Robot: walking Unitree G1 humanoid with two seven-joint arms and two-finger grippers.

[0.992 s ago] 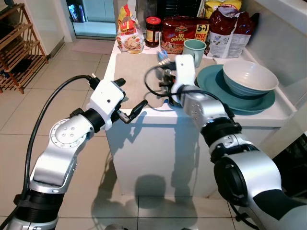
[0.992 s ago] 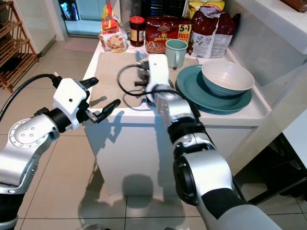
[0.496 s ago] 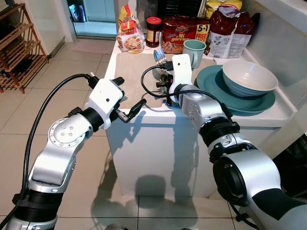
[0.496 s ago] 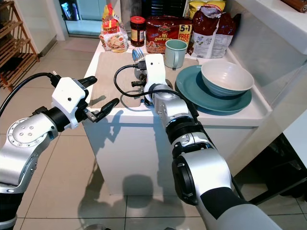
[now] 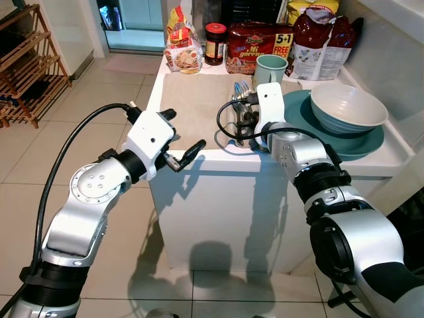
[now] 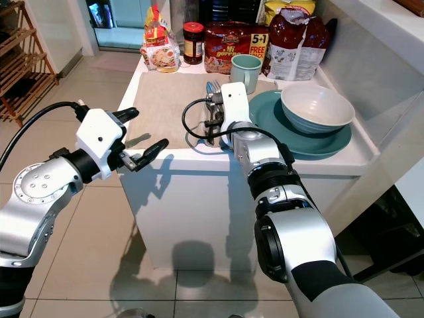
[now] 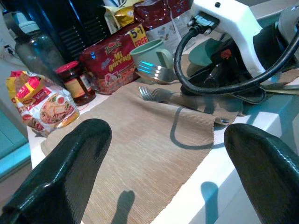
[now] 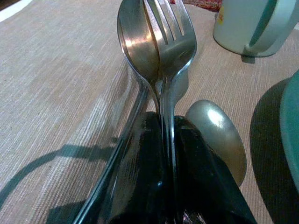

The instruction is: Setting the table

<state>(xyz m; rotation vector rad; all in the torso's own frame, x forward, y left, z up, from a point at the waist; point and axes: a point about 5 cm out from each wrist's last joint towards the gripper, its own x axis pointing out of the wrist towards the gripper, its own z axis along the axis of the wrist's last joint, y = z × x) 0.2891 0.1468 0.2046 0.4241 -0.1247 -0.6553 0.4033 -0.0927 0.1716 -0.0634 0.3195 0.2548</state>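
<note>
steel cutlery is what you are carrying: your right gripper (image 8: 161,154) is clamped on the handles of a spoon (image 8: 138,44) and a fork (image 8: 172,32), the two nested side by side, heads pointing forward out of the fingers toward the far edge of the table (image 5: 199,159). a second spoon (image 8: 217,135) lies flat on the beige placemat (image 5: 195,99) just under and beside the gripper.

the relation that matters: the held pair hangs low over the near right corner of the placemat, just left of the teal plate (image 5: 358,142) that carries the pale bowl (image 5: 348,106). the long axis of the cutlery runs near-to-far, roughly parallel to the plate's left rim, so in my judgement the set-down needs a short descent and not a turn (i cannot tell whether the handles already touch the mat). the green mug (image 5: 270,68) stands beyond the tips, near but apart from them.

your left gripper (image 5: 180,142) hovers off the table's near left corner, fingers (image 7: 60,172) spread wide with nothing between them. it is farther from the cutlery than the right, so the placing is the right arm's job. watch the black cable (image 6: 192,122) looping over the mat beside the wrist; it could drag the loose spoon.
</note>
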